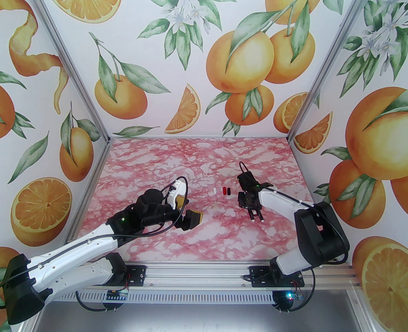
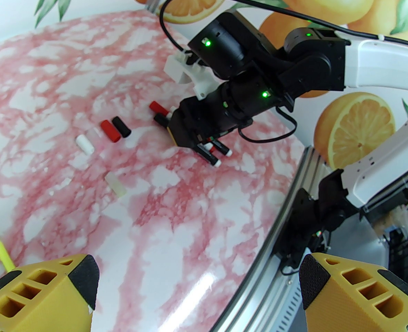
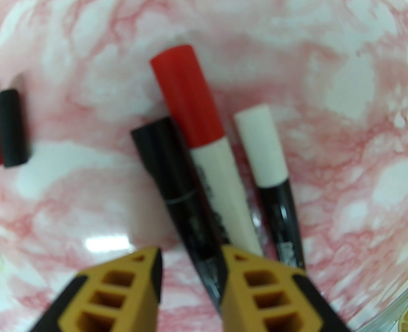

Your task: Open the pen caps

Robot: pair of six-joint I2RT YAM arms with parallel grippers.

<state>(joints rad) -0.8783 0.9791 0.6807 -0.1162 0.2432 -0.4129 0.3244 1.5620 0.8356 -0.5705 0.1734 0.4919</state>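
Observation:
Three pens lie side by side under my right gripper (image 3: 192, 254): a white pen (image 3: 221, 185) with a red cap (image 3: 186, 95), a black pen (image 3: 176, 185) with a black cap, and a black pen (image 3: 280, 213) with a white cap (image 3: 261, 144). The black-capped barrel runs into the narrow gap between the right gripper's jaws, beside the right finger, with free space on its other side. Loose pen caps lie to the left: white (image 2: 85, 144), red (image 2: 108, 131), black (image 2: 121, 127) and pale yellowish (image 2: 115, 184). My left gripper (image 2: 198, 282) hangs wide open and empty, nearer the table's front than the caps.
A yellow pen (image 2: 0, 251) lies at the left edge of the left wrist view. The pink marbled table (image 1: 204, 157) is walled by orange-print panels at the back and both sides. An aluminium rail (image 1: 197, 275) runs along the front.

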